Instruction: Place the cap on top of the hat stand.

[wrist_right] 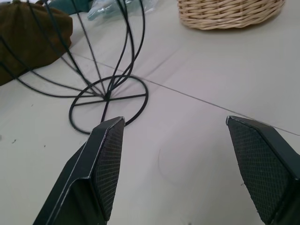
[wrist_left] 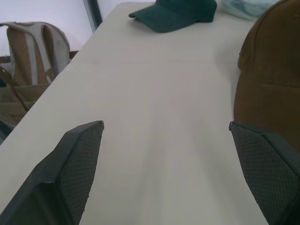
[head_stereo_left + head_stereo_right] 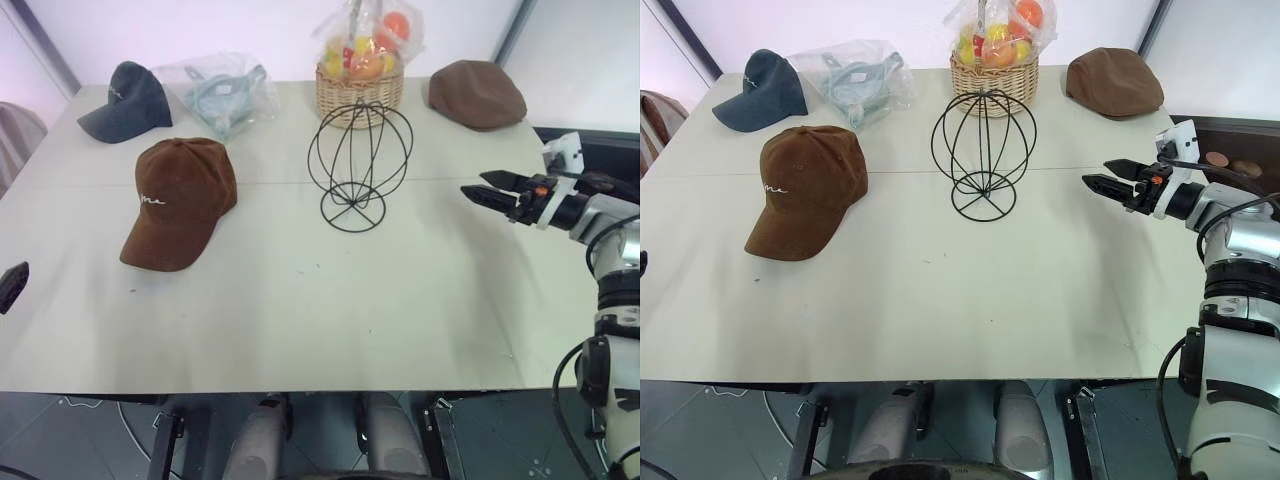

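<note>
The brown cap (image 3: 180, 200) with white script on its front lies on the left half of the table, brim toward the front edge. The black wire hat stand (image 3: 358, 165) stands upright at the table's middle, with nothing on it. To the right of the stand and above the table, my right gripper (image 3: 478, 184) is open and empty; it points at the stand's base (image 1: 108, 104). My left gripper (image 2: 165, 125) is open and empty beside the table's left edge, with the cap (image 2: 269, 79) just ahead to its right. One of its fingers (image 3: 12, 285) shows at the far left.
Along the back of the table (image 3: 300, 320) are a dark blue-green cap (image 3: 128, 100), a clear plastic bag (image 3: 222, 92), a wicker basket (image 3: 360, 92) of wrapped fruit behind the stand, and a brown flat cap (image 3: 476, 95). A backpack (image 2: 28, 61) sits beyond the left edge.
</note>
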`<action>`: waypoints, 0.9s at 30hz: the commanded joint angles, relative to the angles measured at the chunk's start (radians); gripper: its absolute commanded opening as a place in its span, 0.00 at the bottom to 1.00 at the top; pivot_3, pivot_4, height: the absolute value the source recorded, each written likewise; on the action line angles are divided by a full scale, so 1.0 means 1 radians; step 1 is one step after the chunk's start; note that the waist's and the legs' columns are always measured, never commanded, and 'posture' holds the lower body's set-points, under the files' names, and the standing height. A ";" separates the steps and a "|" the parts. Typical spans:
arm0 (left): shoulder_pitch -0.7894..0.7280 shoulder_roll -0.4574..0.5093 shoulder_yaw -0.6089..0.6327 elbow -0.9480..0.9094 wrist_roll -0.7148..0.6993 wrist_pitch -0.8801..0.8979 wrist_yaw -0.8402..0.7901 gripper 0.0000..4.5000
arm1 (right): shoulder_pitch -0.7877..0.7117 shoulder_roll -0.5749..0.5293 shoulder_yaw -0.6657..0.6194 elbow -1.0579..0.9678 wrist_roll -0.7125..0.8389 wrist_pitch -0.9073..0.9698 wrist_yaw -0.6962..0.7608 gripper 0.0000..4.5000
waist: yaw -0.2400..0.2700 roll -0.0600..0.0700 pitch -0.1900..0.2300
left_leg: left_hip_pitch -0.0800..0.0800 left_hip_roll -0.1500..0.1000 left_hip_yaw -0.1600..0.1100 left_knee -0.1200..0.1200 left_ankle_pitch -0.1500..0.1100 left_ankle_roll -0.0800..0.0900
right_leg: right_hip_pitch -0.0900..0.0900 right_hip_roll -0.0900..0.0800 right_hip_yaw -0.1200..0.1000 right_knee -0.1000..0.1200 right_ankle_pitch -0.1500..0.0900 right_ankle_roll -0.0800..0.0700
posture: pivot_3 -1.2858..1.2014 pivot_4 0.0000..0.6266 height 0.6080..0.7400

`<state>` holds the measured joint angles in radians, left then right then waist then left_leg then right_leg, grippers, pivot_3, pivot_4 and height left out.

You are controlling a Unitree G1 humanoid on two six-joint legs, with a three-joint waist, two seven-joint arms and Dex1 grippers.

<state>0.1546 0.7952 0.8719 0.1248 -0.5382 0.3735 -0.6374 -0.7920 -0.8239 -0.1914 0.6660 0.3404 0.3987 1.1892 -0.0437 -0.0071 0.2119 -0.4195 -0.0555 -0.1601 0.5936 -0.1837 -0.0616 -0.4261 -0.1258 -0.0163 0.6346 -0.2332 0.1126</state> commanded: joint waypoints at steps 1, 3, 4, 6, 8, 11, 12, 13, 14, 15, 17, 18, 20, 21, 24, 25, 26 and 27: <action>0.009 0.064 -0.002 0.029 0.041 -0.046 -0.041 1.00 | 0.008 -0.089 -0.019 -0.223 0.079 0.113 0.087 0.78 | 0.001 0.000 0.000 | 0.000 0.000 0.001 0.000 0.000 0.000 | 0.000 0.000 0.001 0.000 0.000 0.000 | 0.52 0.24 1.00; 0.019 0.087 -0.020 0.052 0.072 -0.068 -0.062 1.00 | 0.032 -0.130 -0.047 -0.353 0.154 0.221 0.113 0.78 | 0.000 0.000 0.000 | 0.000 0.000 0.002 0.000 0.000 0.000 | -0.001 0.000 0.002 0.000 0.000 0.001 | 0.52 0.24 1.00; 0.024 0.097 -0.030 0.062 0.086 -0.080 -0.073 1.00 | 0.047 -0.147 -0.066 -0.427 0.202 0.282 0.119 0.78 | 0.001 0.000 0.000 | 0.000 0.000 0.003 0.000 0.000 0.000 | -0.001 0.000 0.002 0.000 -0.001 0.002 | 0.52 0.24 1.00; 0.028 0.112 -0.044 0.081 0.110 -0.103 -0.088 1.00 | 0.082 -0.164 -0.096 -0.551 0.280 0.379 0.109 0.78 | 0.000 0.000 0.000 | 0.000 0.001 0.004 0.000 0.000 0.000 | -0.001 0.000 0.004 -0.001 -0.002 0.003 | 0.52 0.24 1.00; 0.028 0.126 -0.058 0.105 0.136 -0.130 -0.096 1.00 | 0.129 -0.161 -0.126 -0.664 0.349 0.453 0.081 0.78 | 0.001 -0.001 -0.001 | 0.000 0.001 0.005 0.000 0.000 0.000 | -0.001 0.000 0.004 -0.001 -0.002 0.003 | 0.52 0.24 1.00; 0.020 0.150 -0.089 0.151 0.193 -0.199 -0.097 1.00 | 0.219 -0.138 -0.175 -0.840 0.475 0.562 0.036 0.78 | 0.005 -0.002 -0.001 | 0.000 0.002 0.006 0.000 -0.001 -0.001 | -0.001 0.000 0.005 -0.002 -0.002 0.003 | 0.52 0.24 1.00; 0.018 0.159 -0.104 0.166 0.221 -0.234 -0.092 1.00 | 0.244 -0.127 -0.184 -0.889 0.518 0.595 0.017 0.78 | 0.006 -0.002 -0.001 | 0.000 0.002 0.007 0.000 -0.001 -0.001 | -0.001 0.000 0.006 -0.002 -0.002 0.002 | 0.52 0.24 1.00; 0.018 0.167 -0.119 0.178 0.247 -0.267 -0.087 1.00 | 0.265 -0.120 -0.188 -0.931 0.554 0.619 0.000 0.78 | 0.008 -0.002 -0.001 | 0.000 0.002 0.007 0.000 -0.001 -0.001 | -0.002 0.000 0.006 -0.002 -0.001 0.002 | 0.52 0.24 1.00; 0.016 0.173 -0.131 0.189 0.267 -0.298 -0.086 1.00 | 0.284 -0.115 -0.188 -0.969 0.582 0.635 -0.017 0.78 | 0.008 -0.002 -0.001 | 0.000 0.002 0.009 0.000 -0.001 0.000 | -0.002 0.000 0.007 -0.003 -0.001 0.002 | 0.52 0.24 1.00; 0.011 0.176 -0.142 0.195 0.282 -0.326 -0.087 1.00 | 0.299 -0.095 -0.188 -1.010 0.623 0.657 -0.047 0.78 | 0.009 -0.002 -0.001 | 0.000 0.002 0.010 0.000 -0.001 0.000 | -0.002 0.000 0.008 -0.003 -0.001 0.002 | 0.52 0.24 1.00; 0.006 0.184 -0.164 0.207 0.327 -0.390 -0.068 1.00 | 0.321 -0.068 -0.184 -1.057 0.673 0.676 -0.091 0.78 | 0.010 -0.002 -0.001 | 0.000 0.002 0.013 0.000 -0.001 0.000 | -0.002 -0.001 0.009 -0.004 -0.001 0.001 | 0.52 0.24 1.00; 0.003 0.187 -0.172 0.213 0.349 -0.423 -0.057 1.00 | 0.330 -0.061 -0.178 -1.073 0.686 0.677 -0.106 0.78 | 0.010 -0.003 -0.002 | -0.001 0.003 0.015 0.000 -0.001 0.000 | -0.002 -0.002 0.009 -0.004 0.000 0.001 | 0.52 0.24 1.00; 0.011 0.194 -0.193 0.213 0.405 -0.508 -0.033 1.00 | 0.340 -0.058 -0.164 -1.083 0.687 0.665 -0.123 0.78 | 0.011 -0.003 -0.002 | -0.001 0.003 0.017 0.000 -0.001 0.000 | -0.002 -0.003 0.009 -0.005 0.000 0.002 | 0.52 0.24 1.00; 0.031 0.206 -0.212 0.209 0.460 -0.577 -0.014 1.00 | 0.338 -0.060 -0.158 -1.075 0.685 0.657 -0.127 0.78 | 0.011 -0.004 -0.002 | -0.001 0.003 0.019 0.000 -0.001 0.000 | -0.002 -0.004 0.009 -0.006 0.000 0.001 | 0.52 0.24 1.00; 0.090 0.248 -0.252 0.201 0.610 -0.773 0.043 1.00 | 0.324 -0.067 -0.138 -1.043 0.665 0.629 -0.129 0.78 | 0.010 -0.005 -0.003 | -0.001 0.002 0.021 0.000 -0.001 0.000 | -0.002 -0.006 0.009 -0.007 0.003 -0.001 | 0.52 0.24 1.00; 0.102 0.260 -0.257 0.210 0.649 -0.831 0.072 1.00 | 0.318 -0.068 -0.131 -1.034 0.661 0.622 -0.127 0.78 | 0.011 -0.005 -0.003 | -0.001 0.002 0.022 0.000 -0.001 0.000 | -0.003 -0.006 0.009 -0.007 0.003 -0.001 | 0.52 0.24 1.00; 0.111 0.271 -0.257 0.221 0.685 -0.881 0.106 1.00 | 0.313 -0.069 -0.125 -1.025 0.659 0.615 -0.125 0.78 | 0.012 -0.005 -0.003 | -0.001 0.002 0.022 0.000 -0.001 0.000 | -0.003 -0.006 0.009 -0.007 0.003 -0.001 | 0.52 0.24 1.00; 0.120 0.282 -0.255 0.238 0.732 -0.937 0.155 1.00 | 0.306 -0.067 -0.114 -1.014 0.653 0.606 -0.123 0.78 | 0.013 -0.005 -0.003 | -0.002 0.002 0.022 0.000 -0.001 0.000 | -0.003 -0.006 0.009 -0.007 0.003 -0.001 | 0.52 0.24 1.00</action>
<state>0.2677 1.0418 0.6024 0.3456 0.1263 -0.4710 -0.5542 -0.4603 -0.8821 -0.3053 -0.3512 0.9939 1.0318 1.0607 -0.0307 -0.0123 0.2088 -0.4212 -0.0534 -0.1380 0.5934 -0.1843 -0.0621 -0.4291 -0.1320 -0.0070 0.6273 -0.2302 0.1117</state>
